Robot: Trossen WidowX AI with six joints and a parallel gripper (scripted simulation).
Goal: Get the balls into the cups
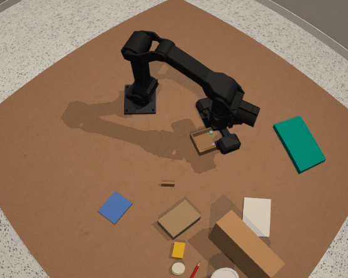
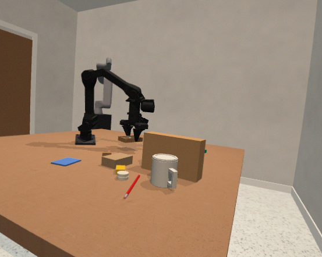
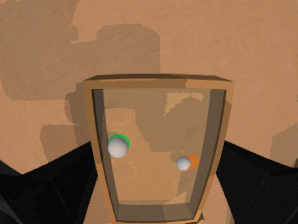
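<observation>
The wooden puzzle [image 3: 160,149] sits between the gripper [image 3: 157,183] fingers, clamped, near the table; the large ball [image 3: 117,148] lies at the green cup [image 3: 124,140], the small ball [image 3: 184,163] beside the orange cup [image 3: 192,160]. A tilted release could roll both out

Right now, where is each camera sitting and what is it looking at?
Top: high above the table, looking down; it shows the whole black arm, its base plate and the gripper shut on the wooden puzzle.
Exterior: beside the table at its far end from the arm, looking across past the white mug; the whole arm shows, small.
Wrist: on the arm's wrist, looking down between the black fingers at the puzzle.
Shared: top and wrist both show the puzzle's two balls; all three show the puzzle.
</observation>
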